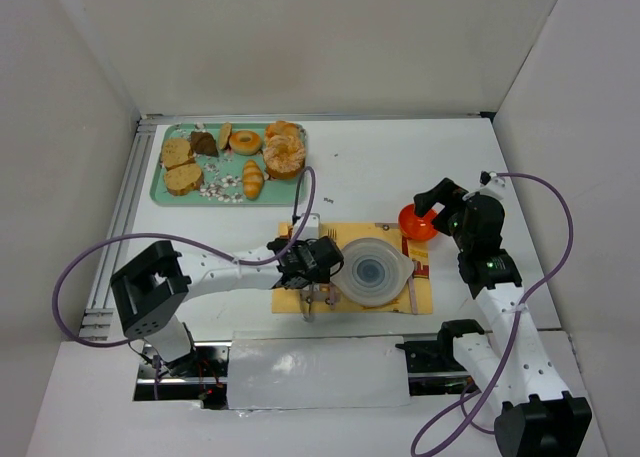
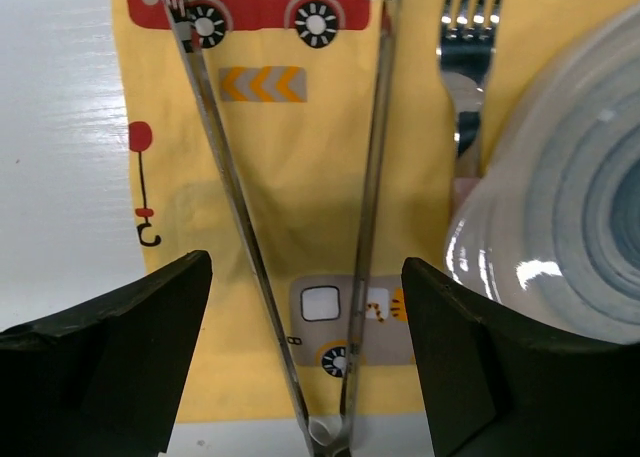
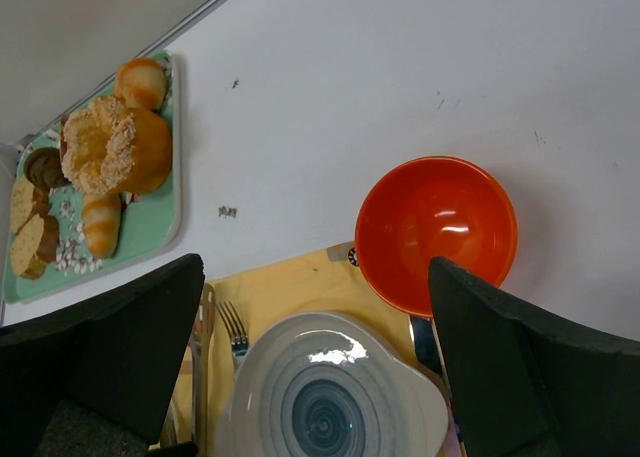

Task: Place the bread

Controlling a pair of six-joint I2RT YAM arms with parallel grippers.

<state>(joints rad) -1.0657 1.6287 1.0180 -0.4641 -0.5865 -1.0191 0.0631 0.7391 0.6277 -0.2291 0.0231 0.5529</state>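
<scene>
At ten o'clock from the nearer left gripper [image 2: 305, 277], spread open astride thin steel tongs [image 2: 236, 197], lies the golden-tan oval bread slice [image 1: 183, 179], long axis eight-to-two.

Even, diffuse light from overhead is noted in all views. The white bench [image 1: 400, 167] is rendered bright, nearly washed out at the left of the left wrist view. Shadows are soft and kept close under the arms. Glare spots are seen on the plate [image 2: 560, 217], the orange bowl [image 3: 437, 232] and the fork [image 2: 465, 57]. The dark fingers [image 2: 100, 367] of the left hand [image 2: 305, 267] and the right hand [image 3: 315, 267] are rendered soft-edged, underexposed, without surface detail.
</scene>
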